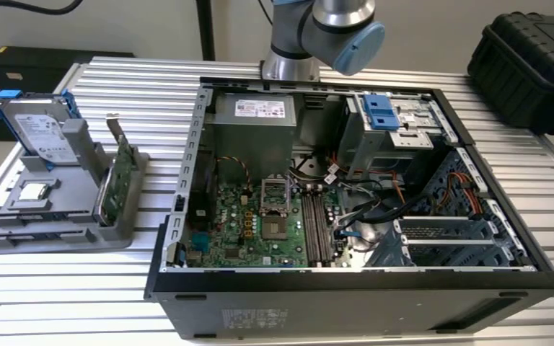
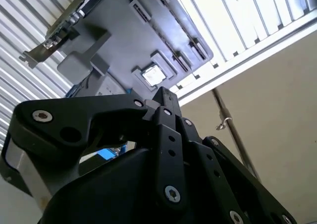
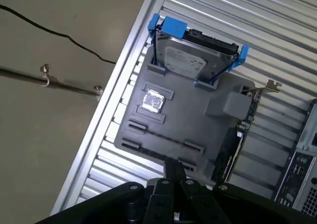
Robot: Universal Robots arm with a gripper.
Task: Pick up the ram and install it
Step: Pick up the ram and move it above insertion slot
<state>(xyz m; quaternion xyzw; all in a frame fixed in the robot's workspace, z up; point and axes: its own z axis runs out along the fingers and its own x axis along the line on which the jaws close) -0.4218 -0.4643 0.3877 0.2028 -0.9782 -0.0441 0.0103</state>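
Ram [image 3: 163, 137], to us a thin dark strip in the grey holder [image 3: 198, 110], under our closed, empty hand [image 3: 173, 163].

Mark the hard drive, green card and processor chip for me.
hard drive [image 3: 185, 61], first wrist view, silver top face.
green card [image 1: 121, 173], exterior view, green face.
processor chip [image 3: 153, 101], first wrist view, metal lid.

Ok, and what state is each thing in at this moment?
Computer case: lying on its side, panel off, inside exposed.
Hard drive: standing on edge in the gray holder, inside its blue frame.
Green card: upright in a holder slot.
Processor chip: lying flat in its recess.
End effector: shut, above the holder.
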